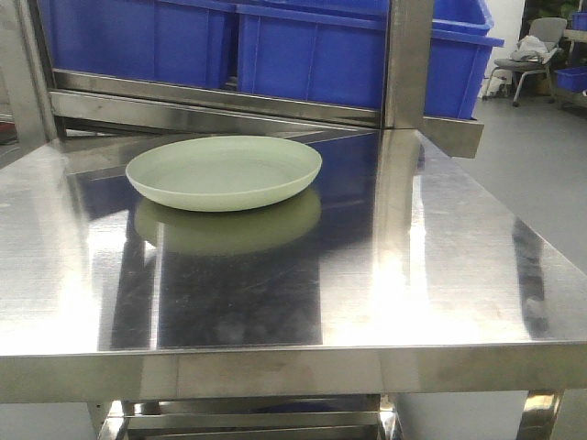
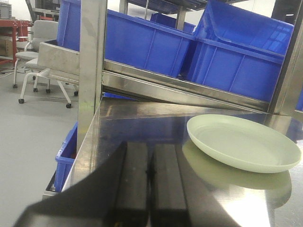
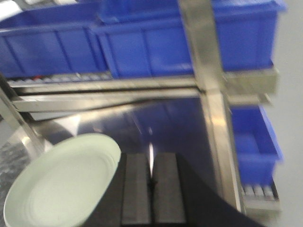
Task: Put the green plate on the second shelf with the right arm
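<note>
Starting at the left of the front view, a blue bin [image 1: 138, 41] stands on the steel shelf [image 1: 211, 115] behind the table [image 1: 440, 275], with a second blue bin [image 1: 312, 55] just beside it to the right. Below them the green plate [image 1: 225, 172] lies flat and right way up on the table, in the left half of the top and near the far edge. It holds nothing, and its reflection shows in the polished metal. Right of the plate, a steel post [image 1: 404, 64] rises from the far edge, and beyond the right corner an office chair [image 1: 537, 50] stands on the grey floor.

From the left wrist view, the left end effector [image 2: 151, 149] hovers over the table's left side. Its two dark fingers [image 2: 132, 179] are pressed together with only a thin seam between them, and they grip nothing. The green plate [image 2: 241, 144] lies to its right, clearly apart.

The right wrist view is blurred. Its right end effector [image 3: 151, 158] also has its fingers [image 3: 165, 189] closed to a narrow slit, holding nothing. The green plate [image 3: 61, 182] sits just beside it on the left. I cannot tell whether the rim touches the nearer finger.
</note>
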Available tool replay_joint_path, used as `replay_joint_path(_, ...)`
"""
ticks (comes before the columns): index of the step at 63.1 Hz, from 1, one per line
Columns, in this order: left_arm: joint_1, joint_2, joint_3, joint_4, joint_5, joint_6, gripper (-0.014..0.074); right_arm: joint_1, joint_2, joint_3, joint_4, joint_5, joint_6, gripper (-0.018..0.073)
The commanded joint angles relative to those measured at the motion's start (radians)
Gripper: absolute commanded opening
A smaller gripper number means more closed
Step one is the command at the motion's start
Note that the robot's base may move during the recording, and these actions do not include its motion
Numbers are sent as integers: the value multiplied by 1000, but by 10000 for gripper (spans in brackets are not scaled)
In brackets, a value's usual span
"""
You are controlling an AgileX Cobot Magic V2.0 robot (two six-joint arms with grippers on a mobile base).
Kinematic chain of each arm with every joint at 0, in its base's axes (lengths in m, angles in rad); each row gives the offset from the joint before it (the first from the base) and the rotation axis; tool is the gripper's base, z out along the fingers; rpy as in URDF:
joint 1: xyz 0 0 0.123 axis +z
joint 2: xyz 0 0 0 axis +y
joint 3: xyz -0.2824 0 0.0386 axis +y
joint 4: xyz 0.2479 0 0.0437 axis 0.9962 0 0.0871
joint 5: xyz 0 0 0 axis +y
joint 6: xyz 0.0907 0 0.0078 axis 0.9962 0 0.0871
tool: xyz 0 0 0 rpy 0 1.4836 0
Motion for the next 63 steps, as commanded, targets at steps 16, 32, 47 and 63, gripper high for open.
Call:
replay_joint_path(16,-3,-16,41,-8,-89,-3,130,176,427,-456,-139,95,3,61)
replay_joint_path(32,-3,-16,41,-8,-89,-3,130,176,646,-767,10,365,8,236)
replay_joint_path(47,-3,-16,41,-8,-89,-3,130,176,791,-933,69,530,7,238)
replay_joint_path(63,-3,-16,41,-8,-89,-3,130,176,908,-1026,16,544,-56,238)
